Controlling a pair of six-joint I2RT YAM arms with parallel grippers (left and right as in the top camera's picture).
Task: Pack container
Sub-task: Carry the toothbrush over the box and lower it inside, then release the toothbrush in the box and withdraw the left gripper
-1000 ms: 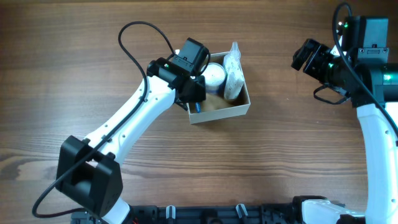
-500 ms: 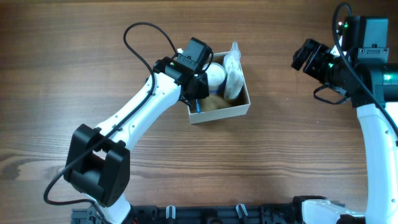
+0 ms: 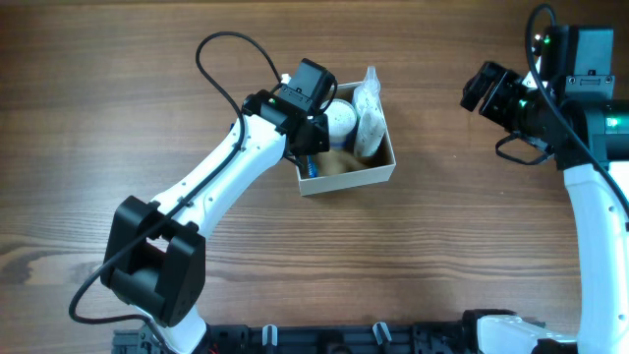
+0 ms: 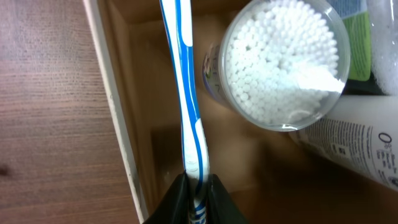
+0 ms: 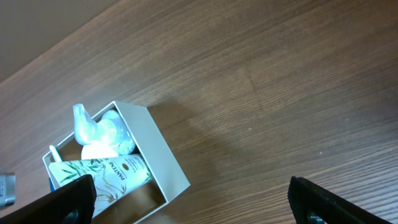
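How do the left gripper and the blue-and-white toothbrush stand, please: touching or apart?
Touching. The left wrist view shows the left gripper pinching the toothbrush by its handle, with no gap at either finger.

Overhead looks straight down; left wrist close inside container; right wrist distant, sharing it.

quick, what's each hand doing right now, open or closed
left hand: closed on the blue-and-white toothbrush.
right hand: open, holding nothing.
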